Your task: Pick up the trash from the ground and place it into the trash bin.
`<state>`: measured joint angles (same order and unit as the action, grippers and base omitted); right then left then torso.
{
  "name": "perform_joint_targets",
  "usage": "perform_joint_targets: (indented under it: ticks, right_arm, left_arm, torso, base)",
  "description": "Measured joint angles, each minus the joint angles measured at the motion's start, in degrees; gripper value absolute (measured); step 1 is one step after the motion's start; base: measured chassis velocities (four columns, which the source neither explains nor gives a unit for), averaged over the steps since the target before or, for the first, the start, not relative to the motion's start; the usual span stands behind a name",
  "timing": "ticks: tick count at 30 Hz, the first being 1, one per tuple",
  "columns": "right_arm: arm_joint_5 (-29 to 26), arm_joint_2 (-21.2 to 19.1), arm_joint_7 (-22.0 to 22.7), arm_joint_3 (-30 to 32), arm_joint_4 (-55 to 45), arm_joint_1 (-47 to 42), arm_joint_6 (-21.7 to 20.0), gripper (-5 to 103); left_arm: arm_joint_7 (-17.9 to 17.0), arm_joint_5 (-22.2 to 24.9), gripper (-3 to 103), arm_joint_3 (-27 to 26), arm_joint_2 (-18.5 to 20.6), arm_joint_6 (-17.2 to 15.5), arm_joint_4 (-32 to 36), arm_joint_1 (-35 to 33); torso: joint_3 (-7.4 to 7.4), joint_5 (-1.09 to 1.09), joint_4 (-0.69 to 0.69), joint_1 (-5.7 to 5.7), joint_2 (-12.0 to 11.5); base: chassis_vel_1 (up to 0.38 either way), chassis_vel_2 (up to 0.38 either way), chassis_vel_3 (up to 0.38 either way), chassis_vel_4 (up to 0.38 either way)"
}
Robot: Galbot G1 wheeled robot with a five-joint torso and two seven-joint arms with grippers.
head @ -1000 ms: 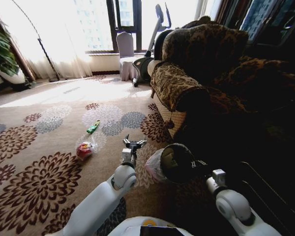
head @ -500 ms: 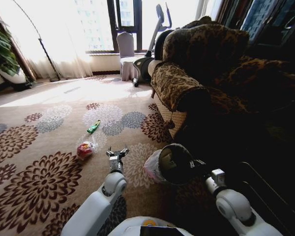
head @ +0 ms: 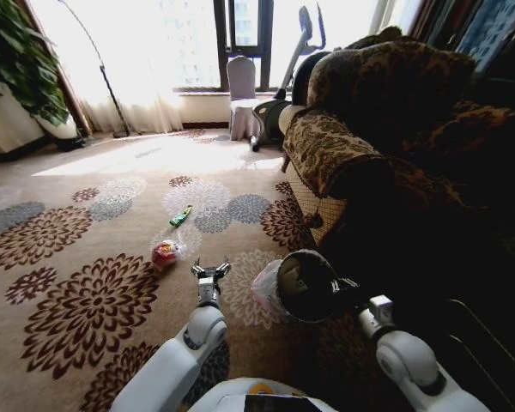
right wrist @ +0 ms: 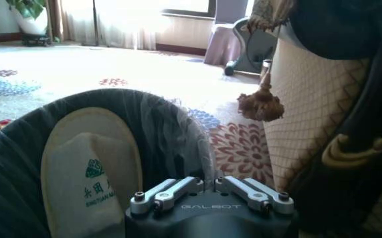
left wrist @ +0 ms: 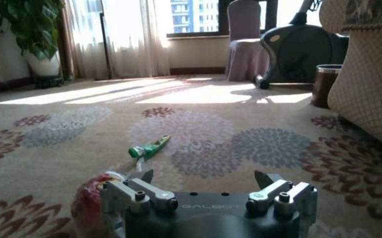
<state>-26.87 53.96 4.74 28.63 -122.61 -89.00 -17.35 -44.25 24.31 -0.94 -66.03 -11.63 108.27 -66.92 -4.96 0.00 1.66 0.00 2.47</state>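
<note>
**Left gripper open beside the red packet, bin held by the right**

Two pieces of trash lie on the flowered carpet: a round red-and-white plastic packet (head: pixel 164 254) and, beyond it towards the window, a slim green wrapper (head: pixel 181 215). The packet sits just beside the left gripper (head: pixel 209 272), a little ahead of it and on the side away from the sofa; the wrist view shows it next to one of the gripper's fingers (left wrist: pixel 133 188), not between them. That gripper hangs low over the carpet with its jaws spread and nothing in them.

On the packet's other side, past the left gripper, is the one small round black trash bin with its thin pinkish bag liner (head: pixel 299 286), tipped so its mouth faces the robot. The right gripper (right wrist: pixel 210 195) has its fingers closed together on the bin's rim, and a pale slipper with a green logo (right wrist: pixel 90 181) lies inside.

Risks, as I judge them: the packet is off the gripper's centre line, so closing here would likely miss or nudge it away. Its slick, puffy wrapping could squirt out of a pinch. The tilted bin could also spill the slipper if it leans further.

Behind everything stand one patterned brown sofa (head: pixel 386 129) and one potted plant (head: pixel 21 60).
</note>
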Motion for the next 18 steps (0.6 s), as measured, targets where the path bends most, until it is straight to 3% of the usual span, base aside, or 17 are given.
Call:
perform_joint_targets:
  ticks: [9,18]
  right_arm:
    - [0.0,0.0,-0.8,0.1,0.9,0.3,1.0,2]
    - [0.0,0.1,-1.1,0.2,1.6,0.4,1.4,2]
  left_arm:
    - [-0.8,-2.9,100,0.2,-0.3,1.1,-1.9,0.3]
    - [-1.0,-2.3,100,0.2,-0.6,0.8,-1.9,0.2]
  torso:
    - [0.17,0.00,0.04,0.00,-0.1]
    - [0.16,0.00,-0.02,0.00,-0.1]
  base:
    - [0.072,0.116,0.116,0.083]
    - [-0.091,0.126,0.103,-0.106]
